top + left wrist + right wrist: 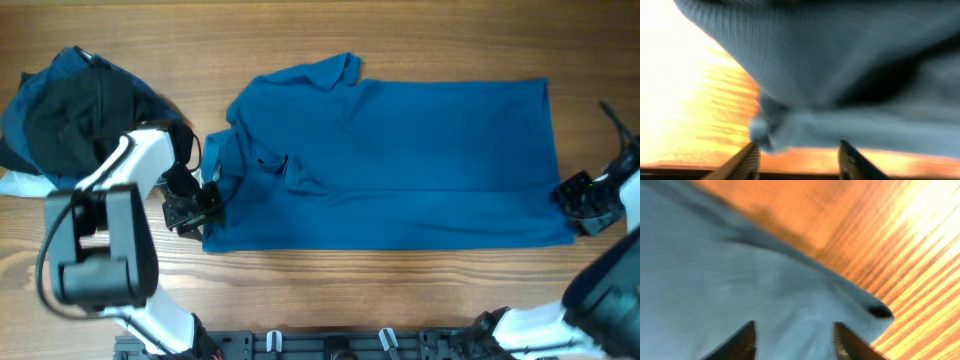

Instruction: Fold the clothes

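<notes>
**A:** Where does the polo shirt sit against the fingers?

**B:** It lies flat on the table as a long blue band. The left gripper is at the collar-end corner and the right gripper at the hem-end corner. Both pairs of fingers stand apart with nothing pinched. The cloth edge bunches just ahead of the left fingers. The cloth spreads between and beyond the right fingers.

**A:** So how is this step done well?

**B:** It looks like both arms have just let go of the corners. For a new grasp, I'd slide one finger of each pair under the edge, so every layer sits between the pads before they close. Then both should close and lift together, or the band will skew.

**A:** Any risk?

**B:** The bunched corner ahead of the left fingertips may yield only its top layer. The dark pile of clothes behind that arm should be left alone.
</notes>
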Robot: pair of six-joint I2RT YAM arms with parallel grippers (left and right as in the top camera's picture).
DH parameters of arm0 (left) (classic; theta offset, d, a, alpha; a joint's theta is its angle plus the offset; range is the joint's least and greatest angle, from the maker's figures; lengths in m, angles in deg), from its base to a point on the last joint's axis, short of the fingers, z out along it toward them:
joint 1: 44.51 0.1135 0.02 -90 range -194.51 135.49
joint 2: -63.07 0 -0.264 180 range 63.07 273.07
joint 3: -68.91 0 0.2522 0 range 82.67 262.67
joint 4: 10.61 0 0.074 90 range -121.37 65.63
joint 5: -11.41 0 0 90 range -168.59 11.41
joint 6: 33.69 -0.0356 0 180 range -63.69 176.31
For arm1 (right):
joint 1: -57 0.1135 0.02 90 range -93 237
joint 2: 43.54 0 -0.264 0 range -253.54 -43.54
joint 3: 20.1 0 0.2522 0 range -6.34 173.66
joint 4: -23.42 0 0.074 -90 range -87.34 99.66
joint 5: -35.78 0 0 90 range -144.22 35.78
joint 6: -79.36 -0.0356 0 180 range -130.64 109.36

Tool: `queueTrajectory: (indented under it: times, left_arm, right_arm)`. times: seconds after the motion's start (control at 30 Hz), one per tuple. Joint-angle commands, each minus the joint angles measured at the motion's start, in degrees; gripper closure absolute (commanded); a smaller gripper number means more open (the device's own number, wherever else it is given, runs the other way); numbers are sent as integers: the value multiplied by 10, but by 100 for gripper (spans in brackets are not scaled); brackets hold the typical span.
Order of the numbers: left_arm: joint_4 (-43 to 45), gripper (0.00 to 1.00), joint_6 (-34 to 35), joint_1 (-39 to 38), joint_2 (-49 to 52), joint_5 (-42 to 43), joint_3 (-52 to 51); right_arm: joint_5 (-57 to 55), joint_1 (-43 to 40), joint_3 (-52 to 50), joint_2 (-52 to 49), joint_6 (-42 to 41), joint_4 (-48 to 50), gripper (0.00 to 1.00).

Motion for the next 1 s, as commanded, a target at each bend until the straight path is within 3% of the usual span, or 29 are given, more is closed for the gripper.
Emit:
queueTrajectory:
  times: [0.0,0.03,0.07,0.1,0.13,0.2,0.23,0.27,0.47,0.6,0.73,0.97]
  left_arm:
    - [-14,42,-4,2,-85,85,6]
    - [-13,40,-4,2,-103,101,12]
    - [-11,32,-5,2,-119,125,19]
    - [-11,11,-10,2,-130,148,25]
    - [-6,2,-33,2,-142,189,32]
    - [19,6,-84,2,-154,278,52]
    - [38,14,-91,0,-155,293,71]
    - [54,15,-91,-4,-155,285,91]
    - [147,21,-121,-99,-111,86,255]
    - [163,19,-203,-171,36,-33,396]
    - [252,16,-239,-191,172,-34,475]
    - [465,18,-255,-203,295,-26,484]
  right_arm:
    - [93,-2,23,124,28,10,34]
    - [121,-2,26,149,27,17,32]
    - [149,-2,27,171,27,22,31]
    - [174,-2,27,188,27,26,31]
    - [190,-2,27,198,27,27,31]
    - [228,-1,27,209,29,25,31]
    - [259,1,27,209,29,22,31]
    - [272,3,26,208,31,20,32]
    - [293,30,26,208,61,23,32]
    - [293,38,26,208,59,19,32]
    - [293,38,26,208,58,11,34]
    - [282,38,26,208,59,-26,35]
